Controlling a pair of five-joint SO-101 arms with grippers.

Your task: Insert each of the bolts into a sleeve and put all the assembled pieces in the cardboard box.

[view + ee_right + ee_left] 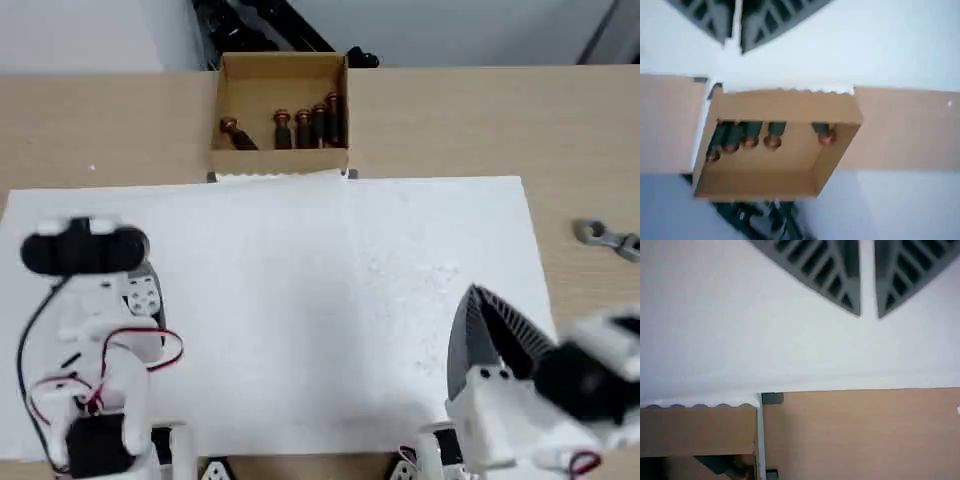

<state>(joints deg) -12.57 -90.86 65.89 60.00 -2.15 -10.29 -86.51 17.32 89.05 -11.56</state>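
five bolts (303,127), each seated in a dark sleeve, are found inside the cardboard box (283,160), lying side by side with their copper-coloured heads showing; four are grouped together and one lies apart toward the opposite wall. the box is placed on the wooden table (100,120), touching the far edge of the white mat (300,300).

the right gripper (472,295) is held above the mat on the right side, well apart from the box, pointing toward it. its fingers are clenched with only a thin slit between them, and nothing is gripped. in the right wrist view, the box (785,107) and the bolts (772,141) are seen beyond its tips.

the left arm (90,330) is positioned over the near left part of the mat. the left gripper (869,315) is likewise clenched on nothing, above bare mat.

a small metal tool (605,236) is noted on the table, to the right of the mat.
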